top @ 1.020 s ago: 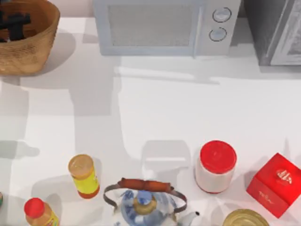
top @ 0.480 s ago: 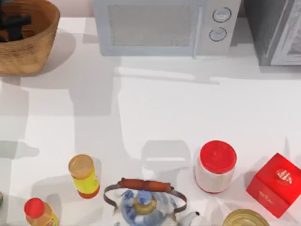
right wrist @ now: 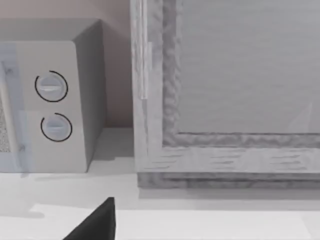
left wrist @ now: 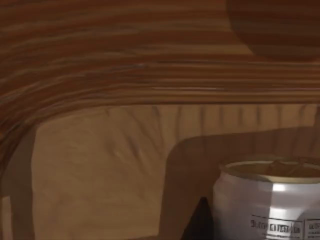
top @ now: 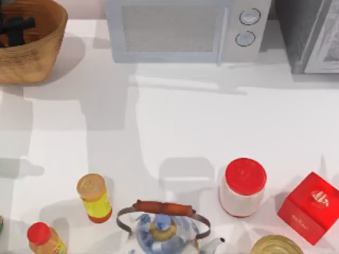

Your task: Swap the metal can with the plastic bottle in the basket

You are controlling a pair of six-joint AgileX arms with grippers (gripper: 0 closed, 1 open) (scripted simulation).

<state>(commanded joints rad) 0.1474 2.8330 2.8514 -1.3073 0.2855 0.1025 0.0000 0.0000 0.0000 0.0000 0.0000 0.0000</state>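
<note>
Top view crops the round woven wicker basket (top: 37, 58) at the desk's (top: 212, 121) far left corner. The left gripper (top: 16, 27) is a dark shape inside it, and I cannot tell how its jaws stand. Left wrist view adds a silvery-white printed container (left wrist: 270, 205) there, hard to identify. The brassy-gold ribbed metal can (top: 275, 246) sits half-cropped at the near edge. The right gripper (right wrist: 97, 222) is parked, jaws unclear. Nothing on the desk has shifted since a second ago.

The basket (top: 32, 53) is cut off at the top view's left edge, and the left gripper (top: 16, 26) inside it hides its floor. The can (top: 275, 245), teapot (top: 164, 233) and orange bottle (top: 45, 239) run off the bottom edge. In the left wrist view a silver can (left wrist: 272, 200) is cropped, its label print too small to read.
</note>
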